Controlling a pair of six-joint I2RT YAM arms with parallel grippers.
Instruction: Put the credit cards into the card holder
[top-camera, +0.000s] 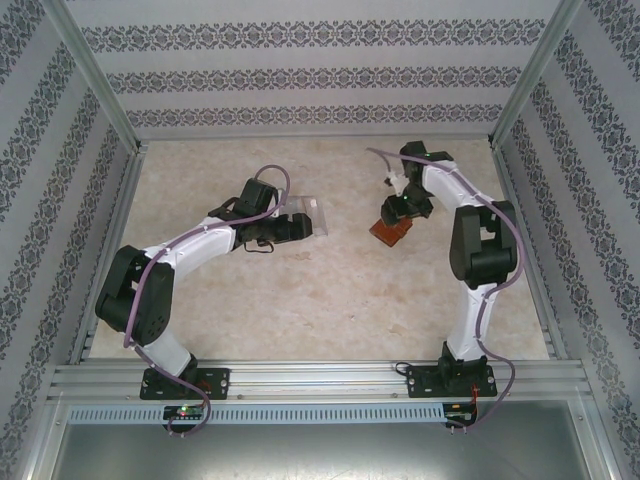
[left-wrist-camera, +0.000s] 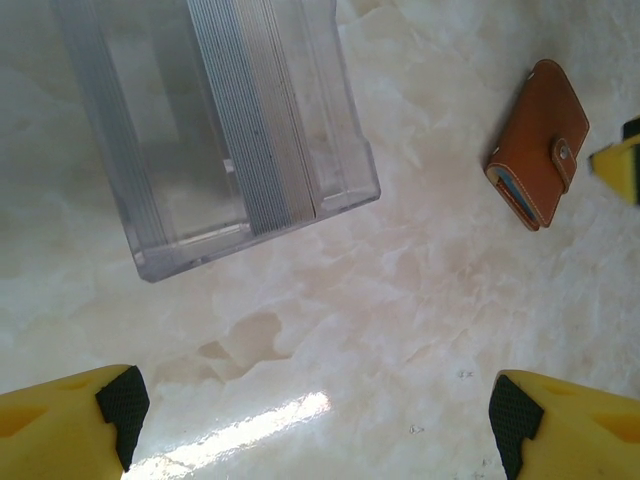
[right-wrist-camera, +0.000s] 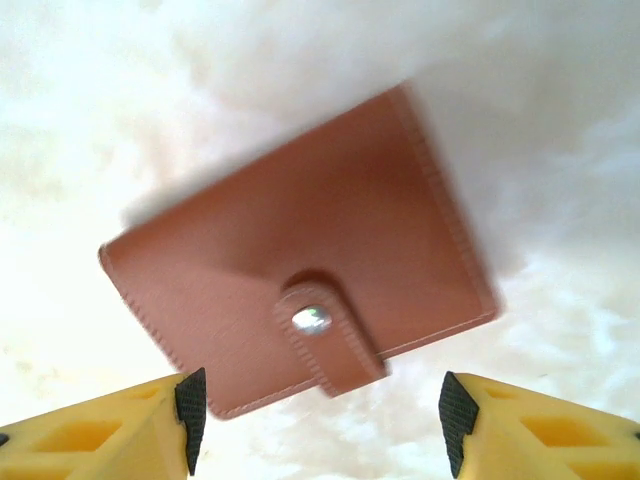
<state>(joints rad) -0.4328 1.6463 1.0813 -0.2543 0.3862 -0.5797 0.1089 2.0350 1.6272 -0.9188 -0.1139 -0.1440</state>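
The pale marbled bench (top-camera: 330, 300) lies under both arms. The clear plastic case (left-wrist-camera: 200, 130) rests flat on it just ahead of the left tool (left-wrist-camera: 310, 410), off toward that tool's left finger, and nothing touches it. The left tool hangs above the bench with its jaws spread wide and nothing between them. From above, the left tool (top-camera: 300, 225) sits right at the case's near edge. The right tool (right-wrist-camera: 315, 410) also stands with its jaws spread, narrower than the card holder (right-wrist-camera: 300, 290), which lies closed on the bench directly ahead of it. The holder's near corner reaches in between the fingertips (right-wrist-camera: 190, 410); whether they touch the leather I cannot tell, as that view is blurred. Seen from the left tool, the card holder (left-wrist-camera: 537, 140) lies far off to its right, well apart from the case. Its clasp tab (right-wrist-camera: 325, 335) is folded over the cover, with a small metal snap (right-wrist-camera: 312, 319) at its centre. A thin pale blue card edge (left-wrist-camera: 512, 190) shows in the holder's open side
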